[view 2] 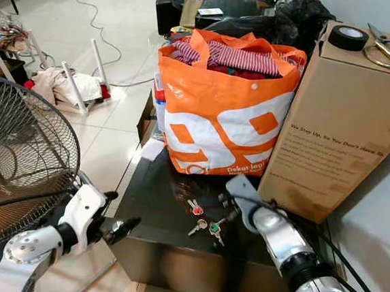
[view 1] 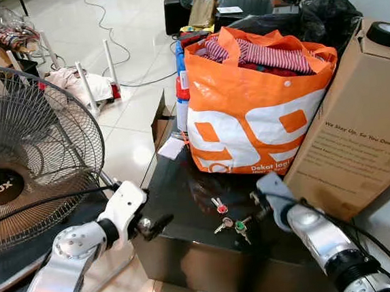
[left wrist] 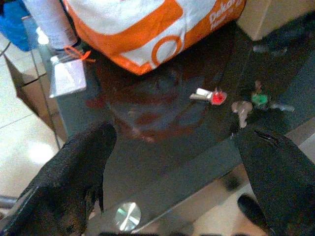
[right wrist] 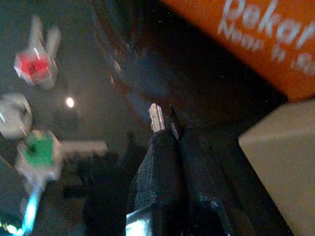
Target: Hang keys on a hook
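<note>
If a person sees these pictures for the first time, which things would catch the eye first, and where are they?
The big orange and white bag, stuffed with clothes, stands at the back of the dark table, beside a tall cardboard box. In front of the bag lie small keys with red and green tags. The right gripper, shut on a silvery key, is just right of them; the left gripper hovers open at the table's left edge.

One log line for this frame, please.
keys: lying on dark table | right gripper: shut on a key by the keys | left gripper: open, at table edge | no hook seen
</note>
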### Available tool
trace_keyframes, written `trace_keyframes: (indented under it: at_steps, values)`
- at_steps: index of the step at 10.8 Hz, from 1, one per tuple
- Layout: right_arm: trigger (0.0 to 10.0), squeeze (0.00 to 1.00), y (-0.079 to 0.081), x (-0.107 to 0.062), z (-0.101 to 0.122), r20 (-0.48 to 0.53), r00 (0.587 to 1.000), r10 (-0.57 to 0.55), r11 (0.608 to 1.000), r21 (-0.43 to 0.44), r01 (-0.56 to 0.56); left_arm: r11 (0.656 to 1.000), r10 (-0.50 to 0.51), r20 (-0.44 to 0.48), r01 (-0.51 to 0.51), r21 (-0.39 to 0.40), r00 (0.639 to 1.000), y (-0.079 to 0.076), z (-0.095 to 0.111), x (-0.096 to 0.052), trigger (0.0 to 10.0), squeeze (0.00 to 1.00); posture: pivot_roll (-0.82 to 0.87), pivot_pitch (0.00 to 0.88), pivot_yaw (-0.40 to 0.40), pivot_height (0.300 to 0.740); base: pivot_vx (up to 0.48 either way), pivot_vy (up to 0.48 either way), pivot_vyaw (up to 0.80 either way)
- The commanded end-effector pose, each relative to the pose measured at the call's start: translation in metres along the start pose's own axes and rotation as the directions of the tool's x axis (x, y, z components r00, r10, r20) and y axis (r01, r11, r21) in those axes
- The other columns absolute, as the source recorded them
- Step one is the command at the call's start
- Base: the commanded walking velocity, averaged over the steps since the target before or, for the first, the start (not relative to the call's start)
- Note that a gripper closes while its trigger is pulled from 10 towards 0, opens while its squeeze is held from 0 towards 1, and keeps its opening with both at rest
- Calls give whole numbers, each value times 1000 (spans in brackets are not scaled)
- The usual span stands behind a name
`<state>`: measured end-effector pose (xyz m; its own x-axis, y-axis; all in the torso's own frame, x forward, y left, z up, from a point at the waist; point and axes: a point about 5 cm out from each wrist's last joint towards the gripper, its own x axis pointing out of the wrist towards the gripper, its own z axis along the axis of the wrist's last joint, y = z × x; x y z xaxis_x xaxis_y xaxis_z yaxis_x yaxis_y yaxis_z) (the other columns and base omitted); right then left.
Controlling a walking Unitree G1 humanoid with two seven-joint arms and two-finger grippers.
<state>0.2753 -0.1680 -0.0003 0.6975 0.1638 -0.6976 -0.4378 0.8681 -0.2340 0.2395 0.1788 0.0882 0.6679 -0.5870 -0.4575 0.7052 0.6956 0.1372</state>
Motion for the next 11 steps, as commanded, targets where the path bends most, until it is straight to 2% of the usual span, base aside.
trace_keyframes:
  at_steps: [1,2,3,5,6,8,9,11]
  values:
    - [10000,0,-10,-2,-7,-40,999,-37,999,-13,37,999,-48,50,48,-11,998,-3,10,1,10000,576,-92,9,-74,740,0,0,0]
    - [10000,0,-13,-3,-12,-51,998,-43,999,-3,43,992,-122,58,123,-16,991,-9,12,4,10000,573,-97,12,-71,740,0,0,0]
    - [10000,0,-14,-3,-13,-55,997,-49,999,1,49,988,-151,52,152,-11,987,-11,13,6,10000,573,-105,13,-64,740,0,0,0]
    - [10000,0,-15,-2,-15,-60,997,-54,999,1,54,960,-256,67,261,-101,964,-18,14,7,10000,580,-111,11,-59,740,0,0,0]
    - [10000,0,-14,-2,-15,-61,997,-49,999,0,49,943,-308,43,311,-118,950,-22,11,5,10000,573,-111,5,-59,740,0,0,0]
    - [10000,0,-12,-1,-16,-65,997,-43,999,2,44,951,-289,33,291,-108,957,-18,10,6,10000,569,-108,0,-62,740,0,0,0]
    - [10000,1000,-11,0,-17,-69,997,-42,999,6,42,953,-285,21,285,-105,958,-16,10,6,10000,573,-106,0,-62,740,0,0,0]
    - [10000,1000,-11,0,-19,-79,996,-40,999,15,41,953,-285,15,285,-105,958,-15,10,5,10000,573,-104,0,-61,740,0,0,0]
